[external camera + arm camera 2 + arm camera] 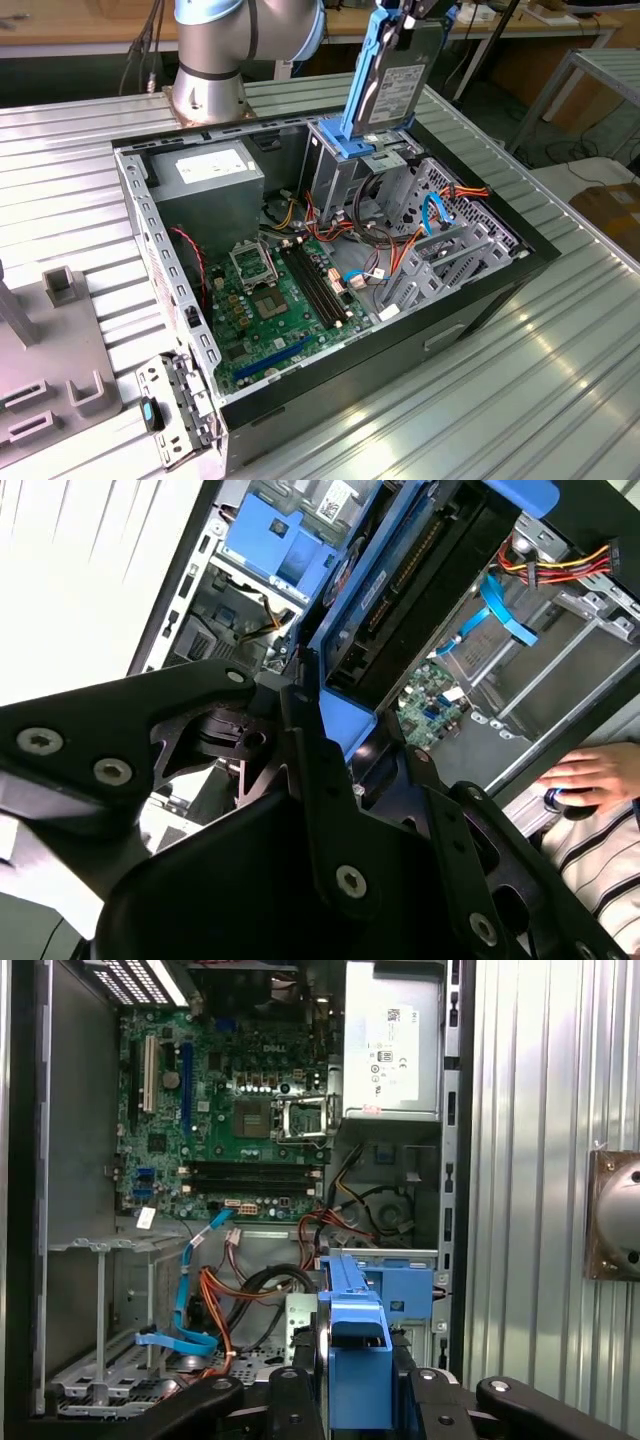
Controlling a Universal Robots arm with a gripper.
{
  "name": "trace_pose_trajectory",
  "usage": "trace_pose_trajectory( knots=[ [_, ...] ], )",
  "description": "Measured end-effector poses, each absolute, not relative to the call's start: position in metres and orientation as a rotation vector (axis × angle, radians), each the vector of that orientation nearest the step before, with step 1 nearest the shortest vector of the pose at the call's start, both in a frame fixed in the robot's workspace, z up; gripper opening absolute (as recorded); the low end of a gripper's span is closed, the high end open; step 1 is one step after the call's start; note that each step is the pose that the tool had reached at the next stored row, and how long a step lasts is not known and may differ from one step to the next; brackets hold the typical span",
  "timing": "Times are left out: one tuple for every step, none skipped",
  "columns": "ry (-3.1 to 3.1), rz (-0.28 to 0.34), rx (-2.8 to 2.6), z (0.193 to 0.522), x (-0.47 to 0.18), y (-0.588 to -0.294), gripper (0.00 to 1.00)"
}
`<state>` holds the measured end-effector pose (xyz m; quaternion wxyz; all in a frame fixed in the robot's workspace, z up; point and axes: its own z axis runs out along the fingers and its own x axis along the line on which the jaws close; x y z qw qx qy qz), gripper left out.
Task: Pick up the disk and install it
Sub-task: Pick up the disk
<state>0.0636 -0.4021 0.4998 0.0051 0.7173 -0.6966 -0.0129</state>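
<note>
Grey-metal disk (388,85) in a blue carrier rail: held upright, clamped at its upper end by the gripper (408,15), directly over the tall metal bay (335,170) of the open computer case (150,225). Its lower edge is seen just at the blue bracket (377,152) atop the bay; whether the two are touching cannot be told. The case is laid on its side on the ribbed metal counter (60,150). Pick-up is judged done and installation in hand. A sideways shift off the blue bracket, then a descent, is judged to be called for, with the rails kept square to the bay guides.
</note>
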Motion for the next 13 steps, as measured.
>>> trace_pose_trajectory(
  knots=[
    [-2.181,-0.04,2.246,0.5,0.064,-0.404,0.37],
    [-2.181,-0.04,2.246,0.5,0.064,-0.406,0.37],
    [-2.181,-0.04,2.246,0.5,0.064,-0.408,0.37],
    [-2.181,-0.04,2.246,0.5,0.064,-0.409,0.37],
    [-2.181,-0.04,2.246,0.5,0.064,-0.41,0.37],
    [-2.181,-0.04,2.246,0.5,0.064,-0.411,0.37],
    [-2.181,-0.039,2.246,0.5,0.064,-0.412,0.37],
    [-2.18,-0.038,2.245,0.5,0.064,-0.412,0.37],
    [-2.178,-0.033,2.243,0.5,0.064,-0.417,0.37],
    [-2.177,-0.031,2.242,0.5,0.064,-0.42,0.37],
    [-2.177,-0.03,2.242,0.5,0.064,-0.423,0.37],
    [-2.176,-0.029,2.241,0.5,0.064,-0.426,0.37],
    [-2.176,-0.028,2.241,0.5,0.064,-0.428,0.37]
  ],
)
